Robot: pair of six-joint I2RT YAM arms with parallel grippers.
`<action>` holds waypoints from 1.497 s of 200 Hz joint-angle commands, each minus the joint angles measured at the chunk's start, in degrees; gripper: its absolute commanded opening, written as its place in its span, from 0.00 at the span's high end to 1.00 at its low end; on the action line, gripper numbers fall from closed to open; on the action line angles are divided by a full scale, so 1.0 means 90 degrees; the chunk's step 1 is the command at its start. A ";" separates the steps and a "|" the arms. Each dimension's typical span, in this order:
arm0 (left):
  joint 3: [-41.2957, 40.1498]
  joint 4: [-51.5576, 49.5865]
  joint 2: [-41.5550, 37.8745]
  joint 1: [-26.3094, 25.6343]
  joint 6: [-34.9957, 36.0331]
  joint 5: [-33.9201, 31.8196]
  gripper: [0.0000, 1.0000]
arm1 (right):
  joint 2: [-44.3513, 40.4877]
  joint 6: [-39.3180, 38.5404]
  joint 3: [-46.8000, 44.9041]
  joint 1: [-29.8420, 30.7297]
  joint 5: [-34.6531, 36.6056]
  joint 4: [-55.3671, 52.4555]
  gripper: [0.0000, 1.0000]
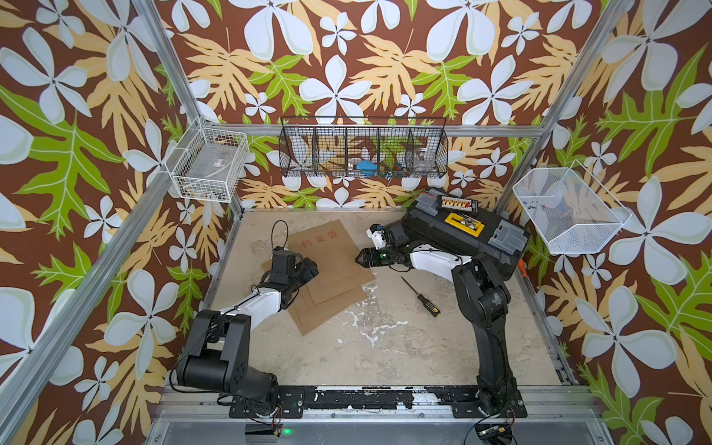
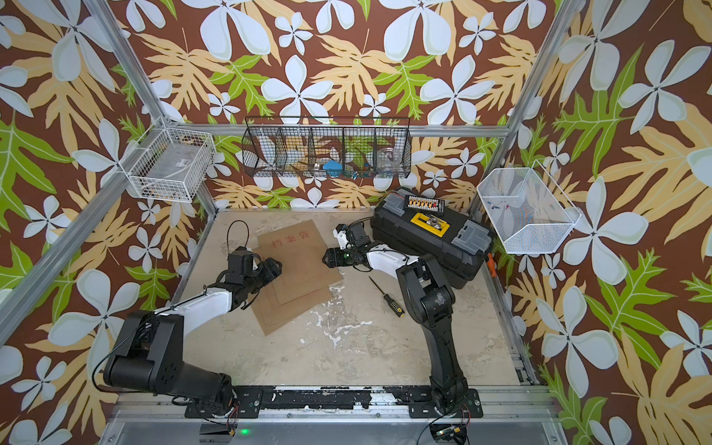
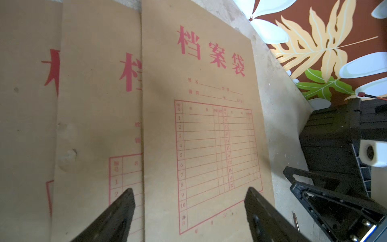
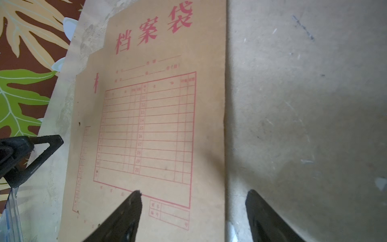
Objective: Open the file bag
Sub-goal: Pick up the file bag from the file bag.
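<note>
Mounted on the near rail [image 1: 358, 400], both arms reach toward the far-left part of the table [image 1: 385, 346]. On it the brown file bag [image 1: 327, 250] lies flat atop two other bags [image 1: 323, 308]. Over its left side hangs the left gripper [image 3: 189, 189], fingers apart and holding nothing. At its right edge the right gripper [image 4: 193, 191] is likewise spread, one finger over paper, one over bare table. Right of them lies a screwdriver [image 1: 420, 296], near a black toolbox [image 1: 462, 231].

— How do my arms sit?
— I see the left arm [image 1: 262, 300] reaching low and forward, the right arm [image 1: 481, 300] standing tall, forearm bent inward.
— Jaws?
— Left gripper [image 3: 190, 190] and right gripper [image 4: 193, 191] both spread wide, gripping nothing, tips pointing toward each other.
</note>
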 commanded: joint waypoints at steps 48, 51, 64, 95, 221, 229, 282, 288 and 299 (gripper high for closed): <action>0.0317 -0.0087 0.0526 0.0159 0.0106 0.0325 0.16 | 0.0193 -0.0141 0.0211 -0.0109 -0.0377 -0.0505 0.24; 0.0326 -0.0101 0.0534 0.0156 0.0106 0.0316 0.16 | 0.0194 -0.0153 0.0212 -0.0113 -0.0377 -0.0511 0.24; 0.0342 -0.0120 0.0612 0.0199 0.0097 0.0288 0.16 | 0.0245 -0.0193 0.0233 -0.0135 -0.0340 -0.0558 0.25; 0.0386 -0.0175 0.0767 0.0233 0.0044 0.0399 0.16 | 0.0389 -0.0196 0.0325 -0.0170 -0.0528 -0.0751 0.26; 0.0368 0.0216 0.1268 0.0380 -0.0182 0.1033 0.08 | 0.0028 -0.0040 -0.0771 -0.0189 -0.1072 -0.0369 0.30; 0.0366 0.0238 0.1258 0.0390 -0.0187 0.1088 0.07 | -0.0058 -0.0006 -0.0909 -0.0189 -0.1077 -0.0302 0.30; 0.0194 0.0994 0.1132 0.0409 -0.0337 0.1966 0.08 | -0.0347 0.0038 -0.1521 -0.0219 -0.1320 -0.0084 0.30; 0.0174 0.1134 0.1103 0.0409 -0.0366 0.2129 0.08 | -0.0369 0.0051 -0.1577 -0.0227 -0.1350 -0.0049 0.30; 0.0128 0.1341 0.1030 0.0409 -0.0408 0.2349 0.09 | -0.0420 0.0069 -0.1665 -0.0223 -0.1380 -0.0004 0.30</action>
